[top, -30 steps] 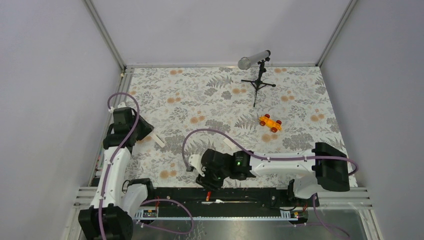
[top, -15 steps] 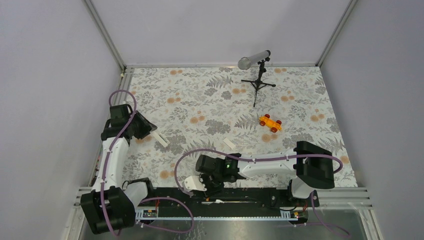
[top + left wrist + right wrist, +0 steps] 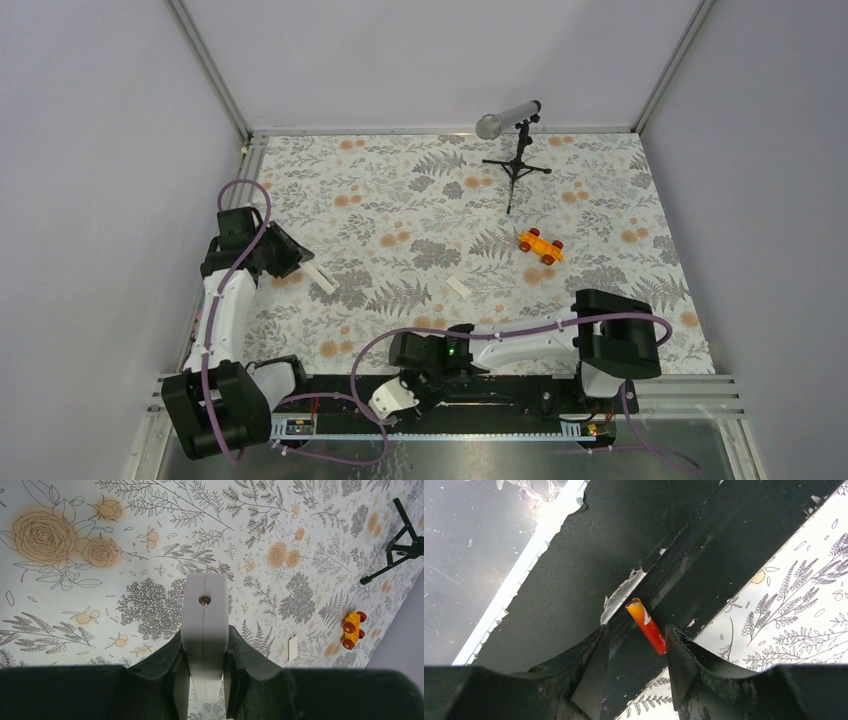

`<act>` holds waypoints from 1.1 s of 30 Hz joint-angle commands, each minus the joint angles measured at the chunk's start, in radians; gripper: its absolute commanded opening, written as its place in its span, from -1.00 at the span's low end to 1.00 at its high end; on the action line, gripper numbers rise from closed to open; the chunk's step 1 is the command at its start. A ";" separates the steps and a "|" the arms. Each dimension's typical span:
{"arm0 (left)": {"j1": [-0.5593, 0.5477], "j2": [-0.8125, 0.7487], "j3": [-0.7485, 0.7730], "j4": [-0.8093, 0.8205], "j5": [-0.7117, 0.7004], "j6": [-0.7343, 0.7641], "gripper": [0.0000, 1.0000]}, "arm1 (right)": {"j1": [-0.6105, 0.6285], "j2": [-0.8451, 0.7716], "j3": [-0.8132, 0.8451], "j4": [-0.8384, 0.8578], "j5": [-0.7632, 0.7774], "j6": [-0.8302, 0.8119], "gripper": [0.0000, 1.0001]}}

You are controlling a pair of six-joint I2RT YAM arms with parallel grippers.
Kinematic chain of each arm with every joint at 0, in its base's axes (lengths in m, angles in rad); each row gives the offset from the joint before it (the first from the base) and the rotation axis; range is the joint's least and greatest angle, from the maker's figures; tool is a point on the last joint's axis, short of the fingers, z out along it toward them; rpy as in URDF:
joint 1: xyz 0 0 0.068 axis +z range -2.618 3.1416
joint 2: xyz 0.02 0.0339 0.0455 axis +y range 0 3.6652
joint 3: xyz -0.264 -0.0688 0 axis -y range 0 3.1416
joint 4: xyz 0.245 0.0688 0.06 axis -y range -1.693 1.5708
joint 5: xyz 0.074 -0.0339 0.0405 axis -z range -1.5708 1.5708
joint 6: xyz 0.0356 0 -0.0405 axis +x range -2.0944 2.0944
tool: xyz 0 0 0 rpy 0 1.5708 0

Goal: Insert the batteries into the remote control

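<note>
Overhead, your left gripper [image 3: 292, 264] holds the remote control [image 3: 322, 281] at the left of the table [image 3: 400, 200]. Left wrist: jaws clamped on it. Right wrist: right gripper [image 3: 636, 636] jaws stand apart, straddling a red battery [image 3: 647, 626] on the black rail [image 3: 574, 580].

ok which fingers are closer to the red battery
Right. The right fingers straddle the red battery on the black rail at the near edge; the left fingers are far off to the left, clamped on the remote.
</note>
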 commanded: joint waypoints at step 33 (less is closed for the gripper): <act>0.012 -0.006 0.032 0.080 0.067 0.003 -1.00 | -0.148 -0.076 -0.062 0.077 0.642 0.834 -0.92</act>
